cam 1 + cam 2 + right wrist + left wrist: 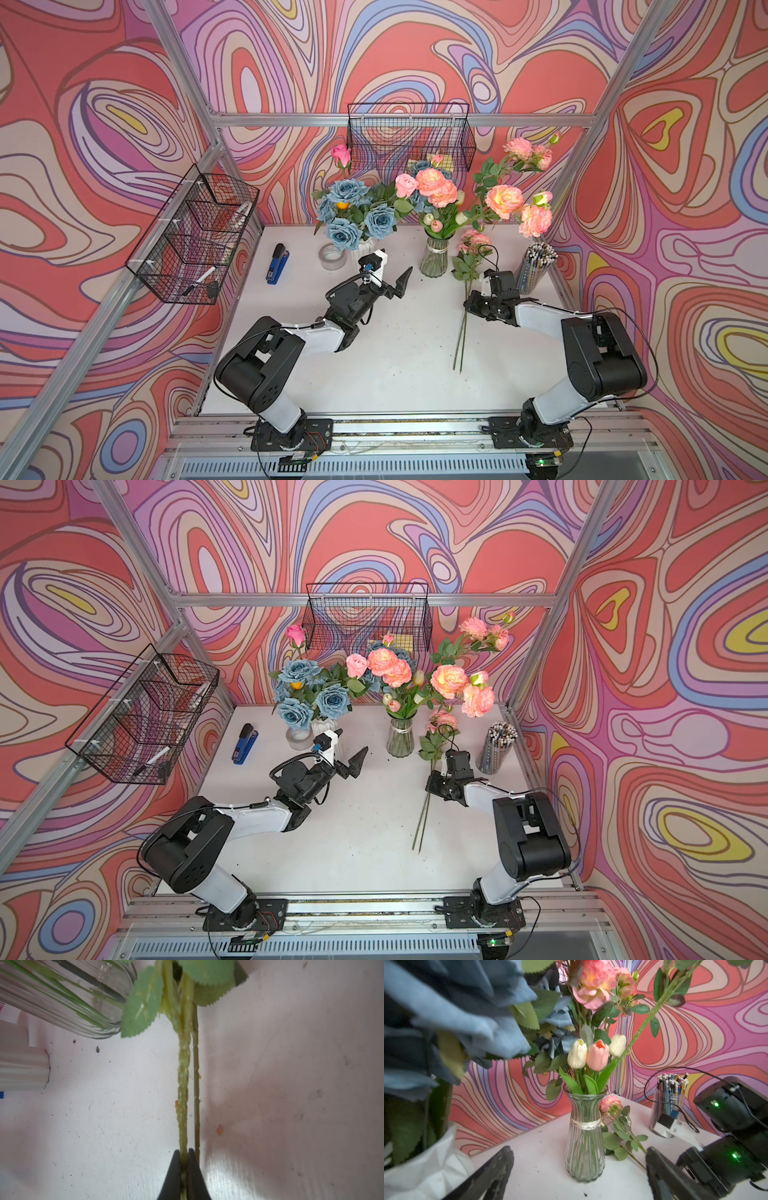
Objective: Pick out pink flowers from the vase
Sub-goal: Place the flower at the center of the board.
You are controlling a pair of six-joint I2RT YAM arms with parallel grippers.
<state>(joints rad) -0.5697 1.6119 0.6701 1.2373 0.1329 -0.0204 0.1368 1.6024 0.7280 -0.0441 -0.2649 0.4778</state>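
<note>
The ribbed glass vase stands at the back of the white table. It holds peach-pink blooms, a pale pink rose, and a long branch of pink flowers leaning right. My left gripper is open just left of the vase, touching nothing. Right of the vase my right gripper is shut on a green stem of a pink flower low over the table. A second thin stem runs alongside it.
A white vase of dusty-blue roses stands at the back left, with a tape roll and a blue stapler beside it. A cup of pencils is at the back right. Wire baskets hang on the frame.
</note>
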